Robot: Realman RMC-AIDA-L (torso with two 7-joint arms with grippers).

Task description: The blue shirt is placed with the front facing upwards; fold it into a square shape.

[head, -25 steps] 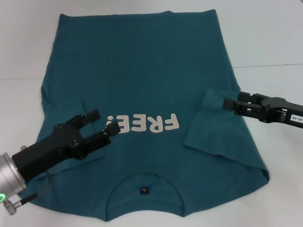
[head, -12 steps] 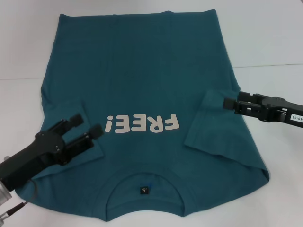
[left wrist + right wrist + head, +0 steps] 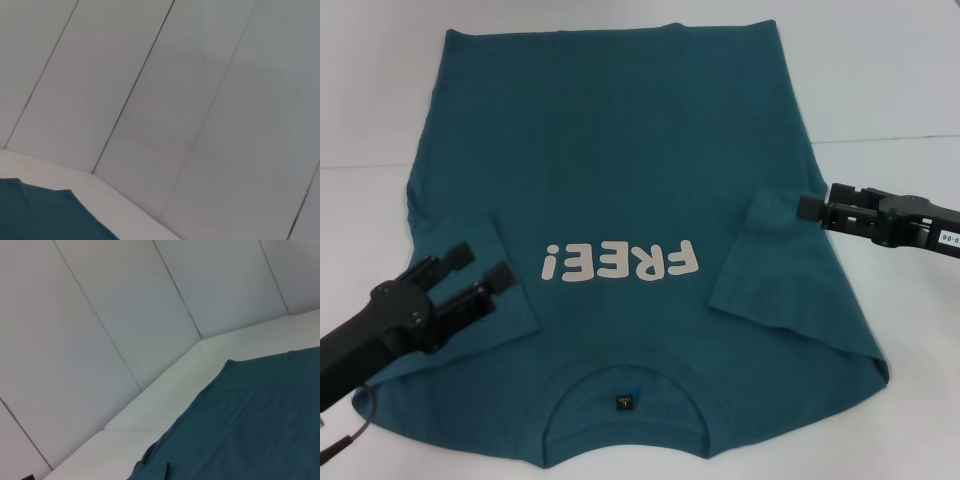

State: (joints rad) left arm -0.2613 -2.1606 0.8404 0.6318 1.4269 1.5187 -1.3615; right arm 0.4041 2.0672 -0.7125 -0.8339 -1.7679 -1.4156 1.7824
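A: Where is the left claw (image 3: 480, 266), and how do its fingers stand?

B: In the head view it hangs over the folded left sleeve (image 3: 485, 300) of the blue shirt (image 3: 610, 150). Its two fingers are spread apart with a clear gap, and nothing is between them. The tips do not touch the cloth.

A: And the right claw (image 3: 808, 209)?

B: It is at the other side, with its tips at the outer corner of the folded right sleeve (image 3: 765, 265). From the head view I can tell that it is parted, because two dark tips show.

A: Where does the shirt lie from the claws?

B: It lies flat on the white surface (image 3: 890, 100) between both claws, front side up. The white lettering "FREE!" (image 3: 620, 263) is between the two claws, nearer to the left one. The collar with a small dark label (image 3: 626, 402) is nearer to the robot than both claws. The hem is far beyond them. Both sleeves are folded inward onto the body of the shirt.

A: Do the wrist views add something?

B: Neither one shows its own fingers. The left wrist view shows only one corner of the shirt (image 3: 45, 212) and a grey panelled wall (image 3: 175, 100). The right wrist view shows a larger part of the shirt (image 3: 250, 420), the surface edge (image 3: 165, 405), and the same kind of wall (image 3: 100, 315), which the head view does not show.
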